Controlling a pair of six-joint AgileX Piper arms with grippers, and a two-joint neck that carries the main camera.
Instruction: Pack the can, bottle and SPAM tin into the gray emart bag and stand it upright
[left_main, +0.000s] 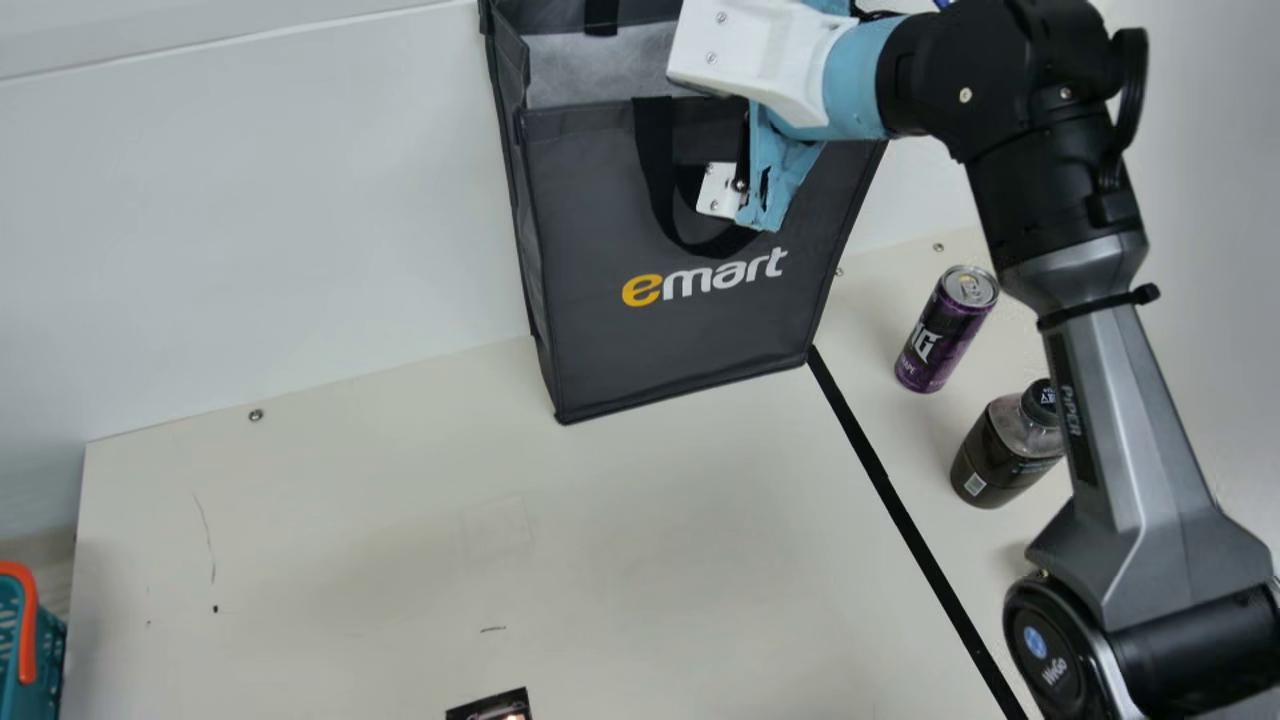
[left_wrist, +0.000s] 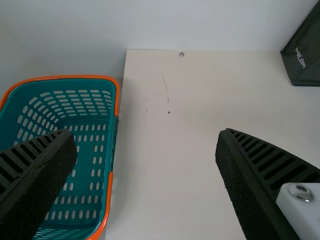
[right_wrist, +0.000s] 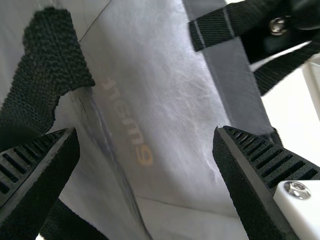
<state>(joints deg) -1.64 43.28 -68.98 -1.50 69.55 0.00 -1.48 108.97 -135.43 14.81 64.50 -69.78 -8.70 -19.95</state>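
Packing lies largely ahead of us: the can (left_main: 945, 330) and the bottle (left_main: 1003, 455) stand toward the surface's (left_main: 350, 530) far right corner, both unpacked. The gray emart bag (left_main: 690, 330) stands upright at the far edge (that part looks fine). Our right hand (right_wrist: 146, 131) is open by its mouth; our left hand (left_wrist: 144, 132), also open, faces the left edge. Whether the SPAM tin is inside, we cannot tell.
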